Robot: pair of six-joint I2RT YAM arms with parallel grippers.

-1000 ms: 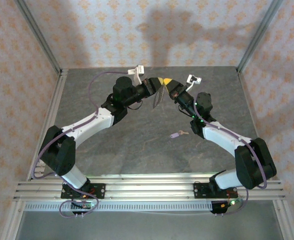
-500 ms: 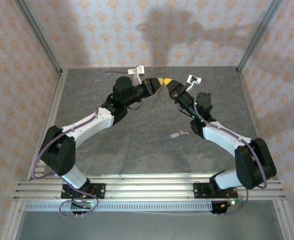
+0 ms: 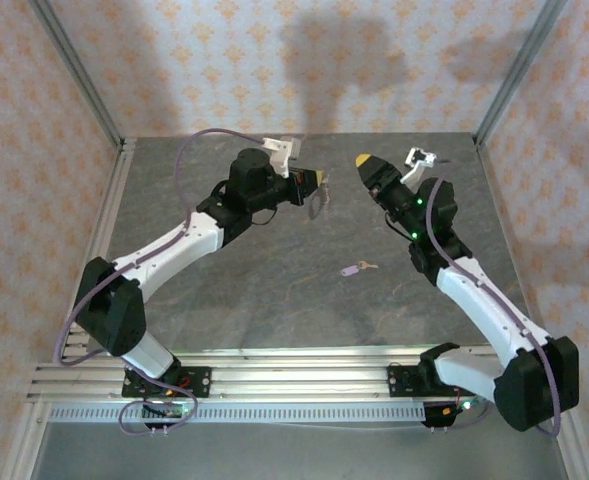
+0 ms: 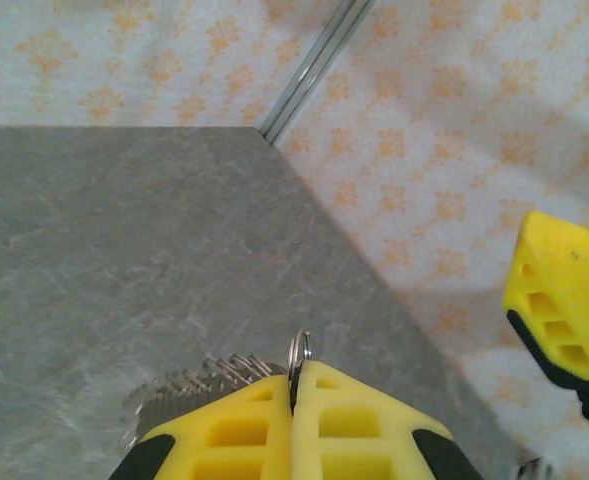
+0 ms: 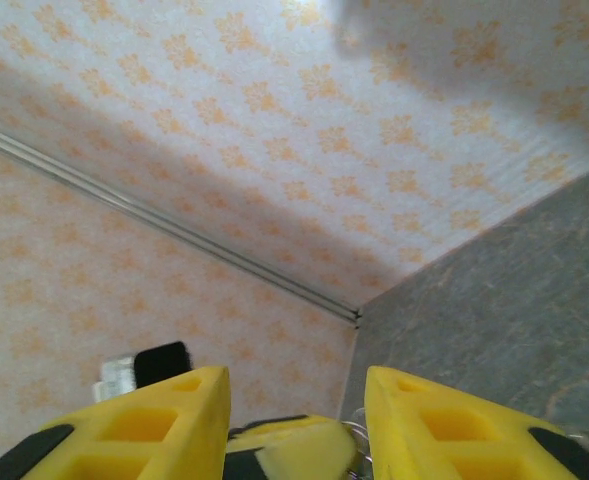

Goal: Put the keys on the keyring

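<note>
A tiny key (image 3: 351,268) with a lilac head lies flat on the grey table, right of centre, with no gripper near it. My left gripper (image 3: 319,177) hovers over the far middle of the table, shut on the keyring (image 3: 319,203), which dangles below it. In the left wrist view the yellow fingers (image 4: 244,420) press together on the thin metal ring (image 4: 300,348), with a ridged stretch (image 4: 209,375) to its left. My right gripper (image 3: 363,160) stands a short way to the right, open, with nothing in it. Between its fingers (image 5: 164,415) the left gripper's tip (image 5: 294,455) shows beyond.
The table (image 3: 274,290) is boxed in by patterned walls with metal corner posts (image 3: 74,70). Purple cables (image 3: 189,150) arc over the left arm. The rail (image 3: 294,365) carrying both arm bases runs along the near edge.
My right gripper has opened and pulled back to the right, away from the left gripper it was touching. The left gripper has closed on the keyring.
</note>
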